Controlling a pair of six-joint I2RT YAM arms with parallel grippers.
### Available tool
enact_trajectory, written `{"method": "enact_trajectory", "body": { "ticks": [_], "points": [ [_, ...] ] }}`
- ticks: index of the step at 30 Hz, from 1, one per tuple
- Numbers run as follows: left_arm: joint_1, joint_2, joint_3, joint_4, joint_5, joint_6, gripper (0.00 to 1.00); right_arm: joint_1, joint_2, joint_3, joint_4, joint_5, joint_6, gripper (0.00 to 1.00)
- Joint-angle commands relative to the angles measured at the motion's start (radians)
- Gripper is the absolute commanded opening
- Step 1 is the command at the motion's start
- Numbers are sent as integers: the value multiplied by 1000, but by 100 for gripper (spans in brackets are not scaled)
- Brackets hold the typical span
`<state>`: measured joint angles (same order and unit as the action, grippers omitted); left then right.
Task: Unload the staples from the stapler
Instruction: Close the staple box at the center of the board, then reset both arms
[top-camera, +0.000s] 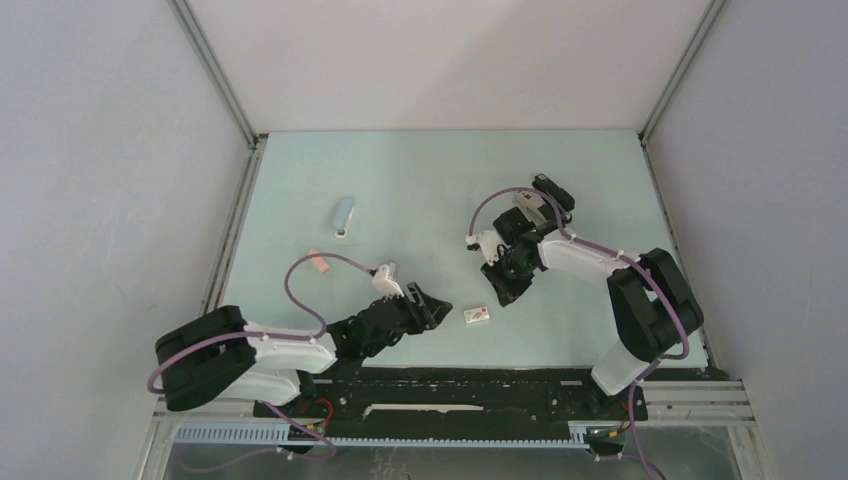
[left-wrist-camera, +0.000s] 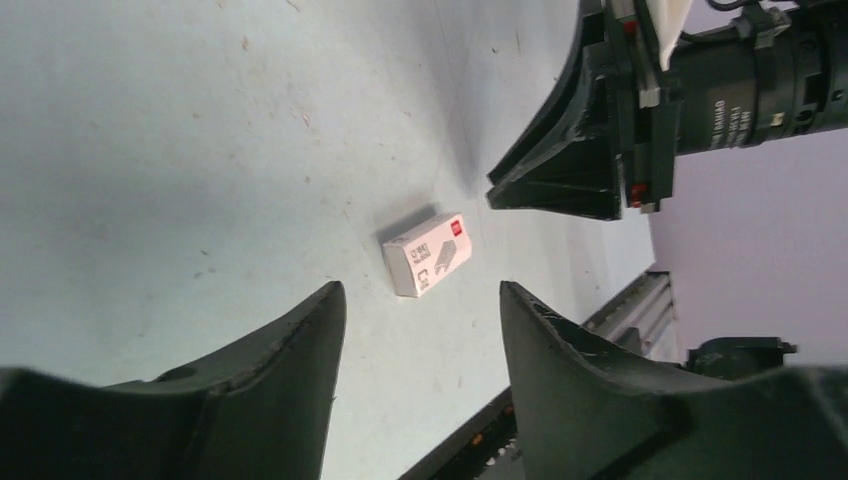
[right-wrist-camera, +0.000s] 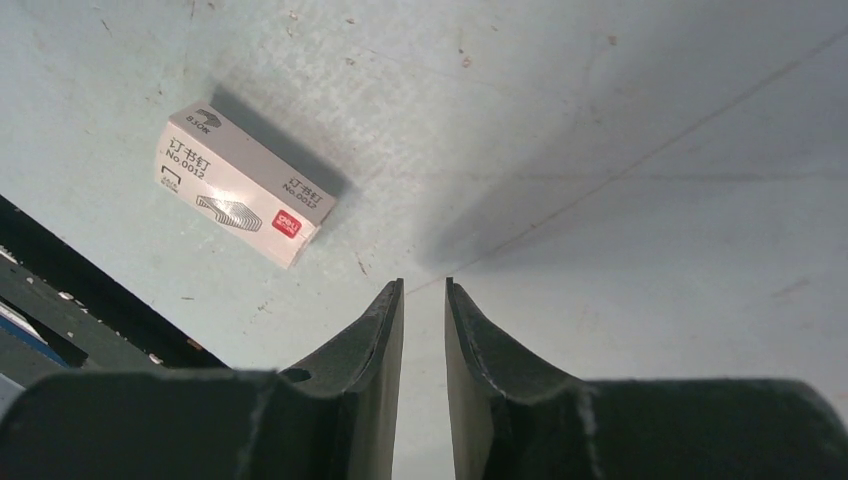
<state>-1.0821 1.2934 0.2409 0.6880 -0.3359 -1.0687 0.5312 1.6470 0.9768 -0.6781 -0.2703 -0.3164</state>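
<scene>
Stapler (top-camera: 344, 216), light blue with a pale tip, lies flat on the pale green surface (top-camera: 430, 170), well away from the small white staple box (top-camera: 478, 316), off to the box's far left. It is too small in the overhead view to tell whether staples are in it. A small pink block (top-camera: 320, 263) also lies well left of the box, apart from the stapler. The left claw (top-camera: 437, 305) sits just left of the box, low over the surface, its fingers (left-wrist-camera: 290, 340) spread wide with nothing between them; in its wrist view the box lies beyond the gap, clear of both tips. The right claw (top-camera: 497, 294) hangs just beyond the box, tips pointing down, all but closed: only a thin slit shows between its fingers (right-wrist-camera: 380, 330), and nothing is held there. The box rests on a broad face, touching neither claw
</scene>
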Motion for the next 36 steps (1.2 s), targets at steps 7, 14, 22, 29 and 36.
{"method": "enact_trajectory", "body": {
  "ticks": [7, 14, 22, 29, 36],
  "points": [
    [14, -284, 13, -380, -178, 167, 85, -92, -173, 5, -31, -45, -40, 31],
    [27, -469, 5, -516, -236, 245, 94, -169, -293, 5, -41, -116, -67, 31],
    [88, -641, -6, -594, -207, 317, 100, -270, -442, 5, -41, -204, -85, 33],
    [197, -800, 4, -659, -110, 375, 100, -359, -567, 4, -25, -288, -85, 39],
    [288, -923, 46, -775, -57, 427, 100, -415, -662, 5, 7, -352, -71, 53]
  ]
}}
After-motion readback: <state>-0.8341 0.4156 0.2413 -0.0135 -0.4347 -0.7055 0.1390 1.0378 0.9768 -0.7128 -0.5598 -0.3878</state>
